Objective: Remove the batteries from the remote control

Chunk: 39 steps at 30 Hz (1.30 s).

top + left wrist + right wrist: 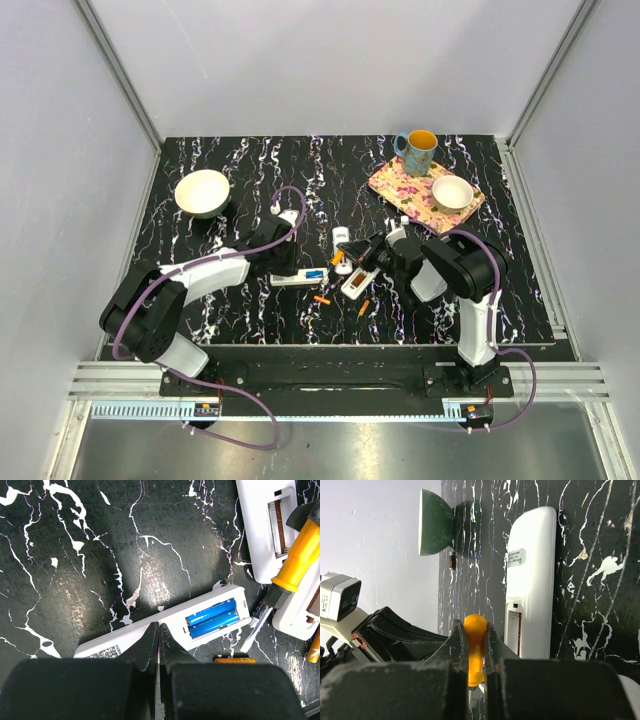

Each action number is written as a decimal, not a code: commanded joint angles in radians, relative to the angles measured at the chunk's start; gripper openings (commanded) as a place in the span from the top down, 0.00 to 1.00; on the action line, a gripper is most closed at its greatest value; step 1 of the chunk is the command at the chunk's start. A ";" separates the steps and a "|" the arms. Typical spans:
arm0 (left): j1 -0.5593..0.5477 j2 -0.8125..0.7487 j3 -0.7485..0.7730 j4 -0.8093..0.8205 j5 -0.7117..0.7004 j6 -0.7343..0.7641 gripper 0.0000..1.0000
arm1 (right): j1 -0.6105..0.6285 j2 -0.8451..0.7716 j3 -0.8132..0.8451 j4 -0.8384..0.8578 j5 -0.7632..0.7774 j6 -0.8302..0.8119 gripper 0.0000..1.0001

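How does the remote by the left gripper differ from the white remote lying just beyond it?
The near remote has two blue batteries in its open bay, while the far remote has a bay that looks empty. In the top view the near remote lies sideways, whereas the far remote lies lengthwise, pointing away from the arms. Both are white, back side up, with the cover off.
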 commanded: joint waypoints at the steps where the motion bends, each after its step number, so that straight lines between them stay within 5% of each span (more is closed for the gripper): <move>1: -0.005 0.004 -0.027 -0.145 -0.007 -0.002 1.00 | 0.009 -0.052 -0.006 0.178 -0.005 -0.029 1.00; 22: -0.007 -0.067 -0.045 -0.155 -0.018 -0.005 1.00 | 0.011 -0.429 0.060 -0.405 0.148 -0.489 1.00; 39: -0.005 -0.106 -0.050 -0.142 -0.020 -0.017 1.00 | 0.144 -0.443 0.077 -0.424 0.309 -0.601 1.00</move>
